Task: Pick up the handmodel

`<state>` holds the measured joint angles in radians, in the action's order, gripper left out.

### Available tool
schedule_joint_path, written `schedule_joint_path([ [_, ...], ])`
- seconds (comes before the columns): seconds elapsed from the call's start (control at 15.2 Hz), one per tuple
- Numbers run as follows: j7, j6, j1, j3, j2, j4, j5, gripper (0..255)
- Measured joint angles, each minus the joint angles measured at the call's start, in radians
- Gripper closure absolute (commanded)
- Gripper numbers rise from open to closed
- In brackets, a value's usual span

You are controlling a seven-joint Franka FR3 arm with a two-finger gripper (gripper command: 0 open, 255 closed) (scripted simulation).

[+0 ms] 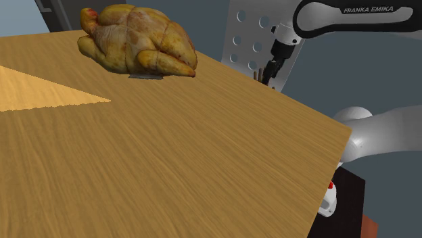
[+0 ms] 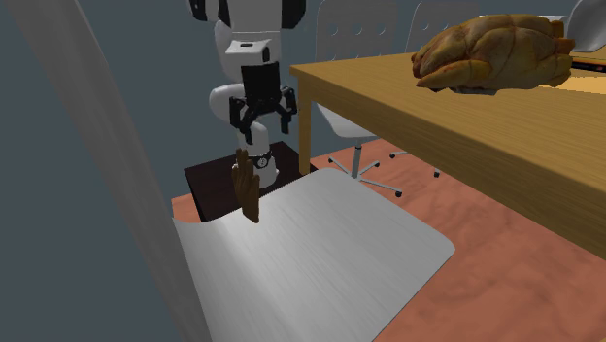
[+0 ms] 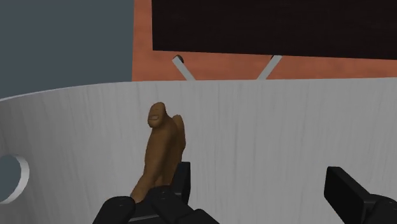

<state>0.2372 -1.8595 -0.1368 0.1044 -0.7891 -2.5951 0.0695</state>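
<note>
Shoulder view: tool (image 1: 270,73) hangs beyond the surface (image 1: 203,169) edge, jaws unclear here. Second exterior view: tool wide open, handmodel (image 2: 248,189) upright just below it on a white chair (image 2: 330,262); this gives me the height gap. Wrist view gives the sideways offset: handmodel lines up with one finger (image 3: 181,181), not the middle. I'd shift across to centre it, then descend and close.

A wide wooden surface (image 1: 169,162) stretches out beside me, its grain running lengthwise, with a paler wedge-shaped patch (image 1: 40,91) on it. Past its edge stands a white chair back (image 1: 247,40) pierced with round holes. A swivel chair's star base (image 2: 361,167) sits near the surface's leg (image 2: 303,126). Under me the floor (image 2: 505,282) is reddish-brown, and a broad white curved panel (image 2: 320,262) spreads over it. The walls (image 2: 146,58) are flat grey-blue.
</note>
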Motion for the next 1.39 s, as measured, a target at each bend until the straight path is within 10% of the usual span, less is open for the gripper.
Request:
schedule_joint_path([
  [0.99, 0.098, -0.263, -0.106, 0.122, 0.078, -0.143, 0.162, 0],
  [1.06, 0.099, -0.271, -0.106, 0.124, 0.081, -0.147, 0.163, 255],
  [1.39, 0.099, -0.278, -0.107, 0.126, 0.084, -0.15, 0.165, 255],
])
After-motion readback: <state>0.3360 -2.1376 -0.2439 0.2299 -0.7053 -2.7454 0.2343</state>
